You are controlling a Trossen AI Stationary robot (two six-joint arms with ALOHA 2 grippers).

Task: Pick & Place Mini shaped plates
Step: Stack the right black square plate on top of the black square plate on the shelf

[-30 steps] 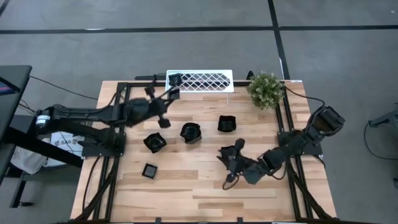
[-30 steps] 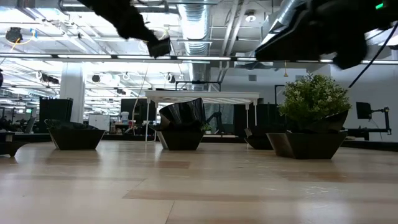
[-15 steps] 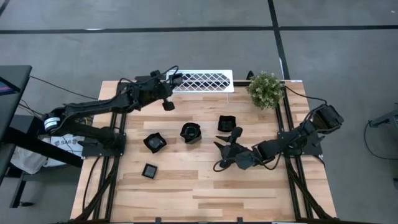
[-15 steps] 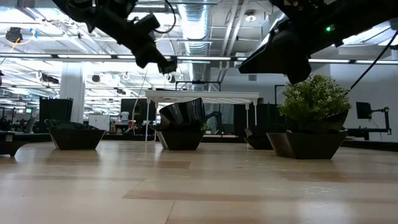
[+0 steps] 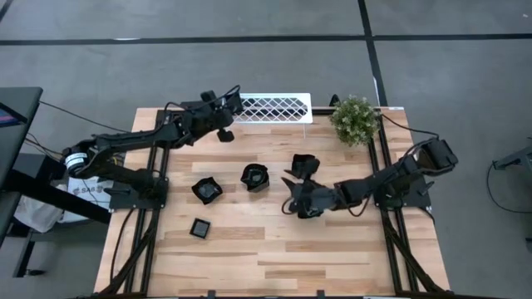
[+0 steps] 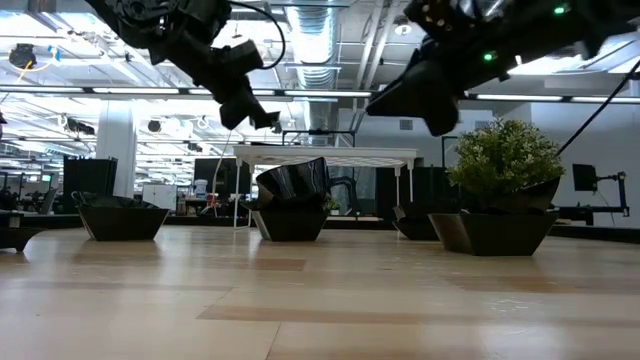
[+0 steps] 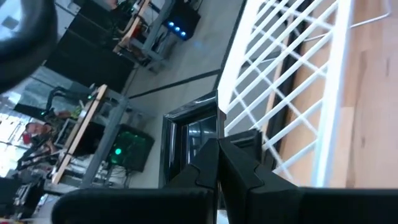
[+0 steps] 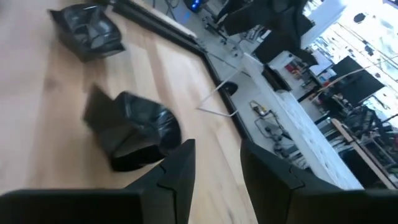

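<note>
At least five mini shaped plates (image 5: 255, 176) are seen on the table (image 5: 249, 249), a stacked pair (image 8: 134, 130) lying just ahead of the right jaws (image 5: 293, 197), which stand open and empty. At the far edge, the left jaws (image 5: 235, 103) are closed at the white rack (image 5: 270, 108); whether anything is pinched cannot be told. Bare wood is left near the front edge.

Rack (image 5: 268, 108) left of plant (image 5: 355, 120); at least five plates (image 5: 255, 177) before them

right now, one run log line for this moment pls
left gripper: shut, at white rack | right gripper: open, empty, near plate
</note>
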